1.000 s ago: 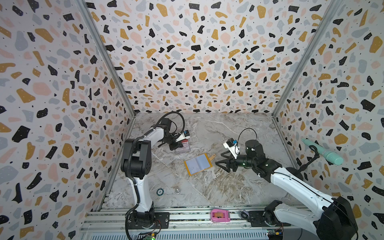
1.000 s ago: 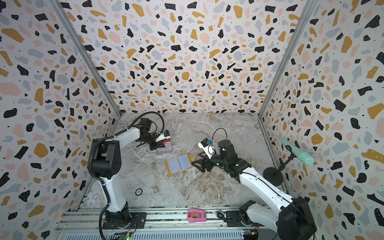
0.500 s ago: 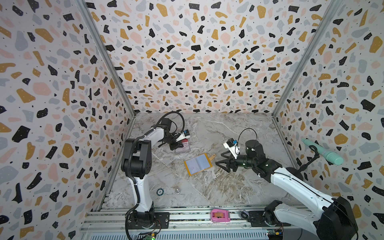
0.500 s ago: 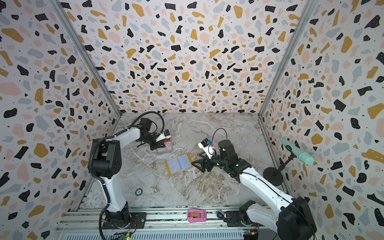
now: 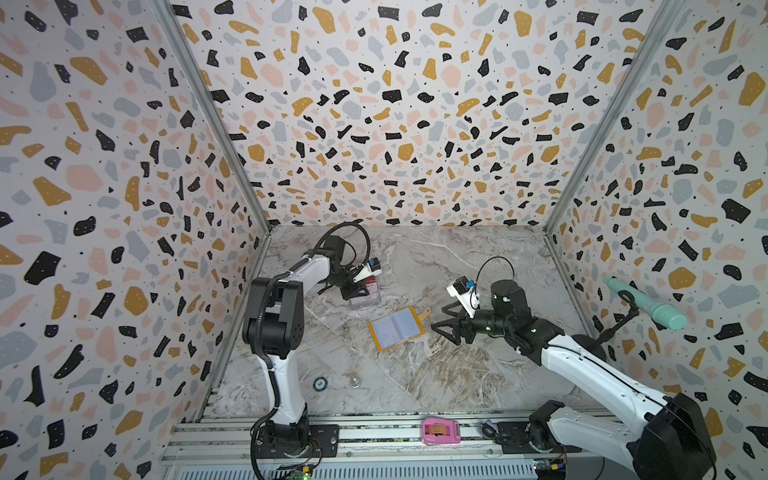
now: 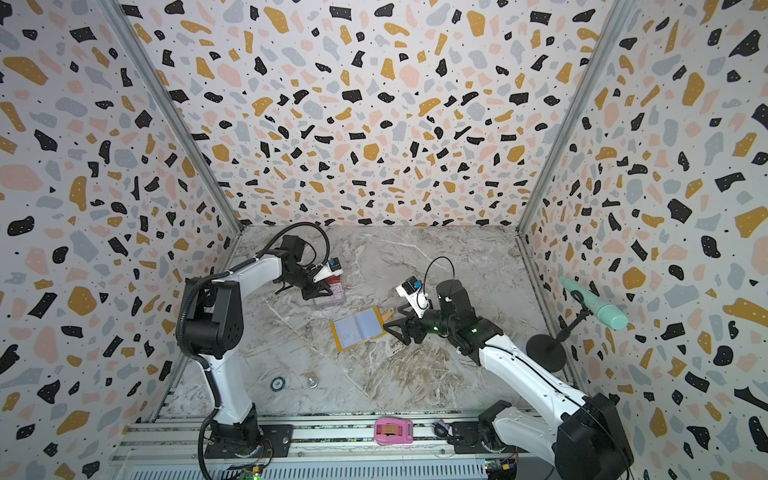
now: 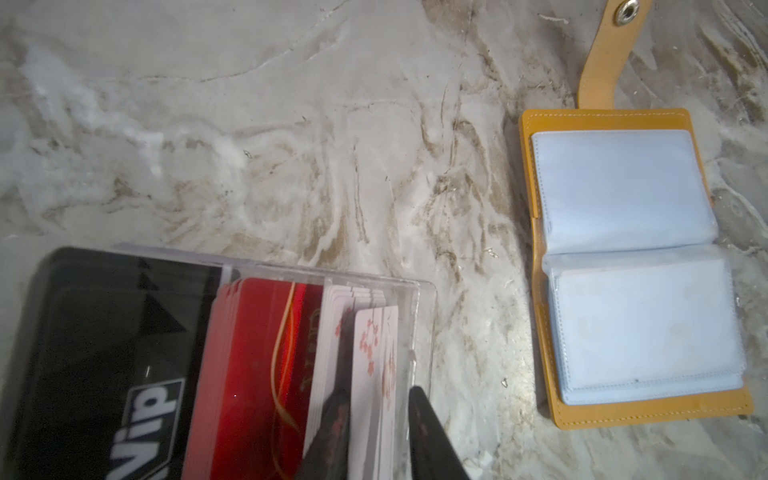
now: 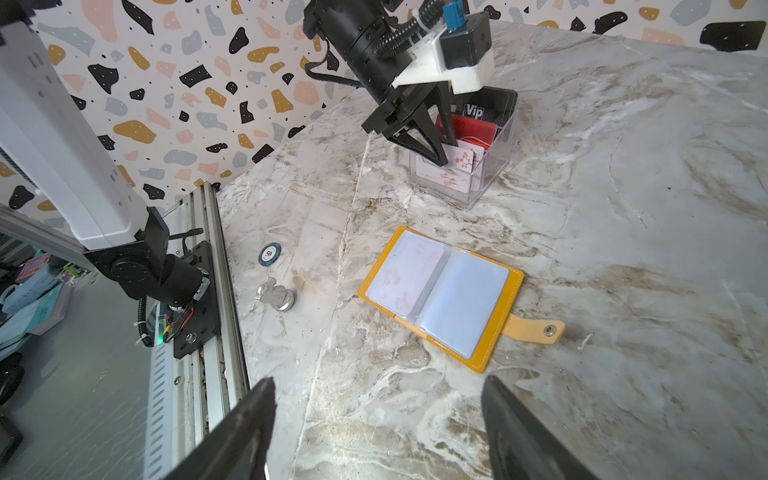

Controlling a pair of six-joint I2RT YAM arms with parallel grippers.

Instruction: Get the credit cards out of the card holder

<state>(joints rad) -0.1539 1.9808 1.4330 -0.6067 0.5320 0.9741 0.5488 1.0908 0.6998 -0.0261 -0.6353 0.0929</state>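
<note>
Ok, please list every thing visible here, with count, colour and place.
card holder: one, mustard yellow, open flat, centre
clear stand: one, transparent, beyond the holder
cards: several, black, red, white floral, upright in stand
chip: one, dark, front left
metal piece: one, silver, beside chip
tape dispenser: one, pink, front rail
microphone: one, teal, right wall
left arm: one, white-black, jaws slightly apart astride a white card
right arm: one, white-black, jaws open, empty, beside holder
</note>
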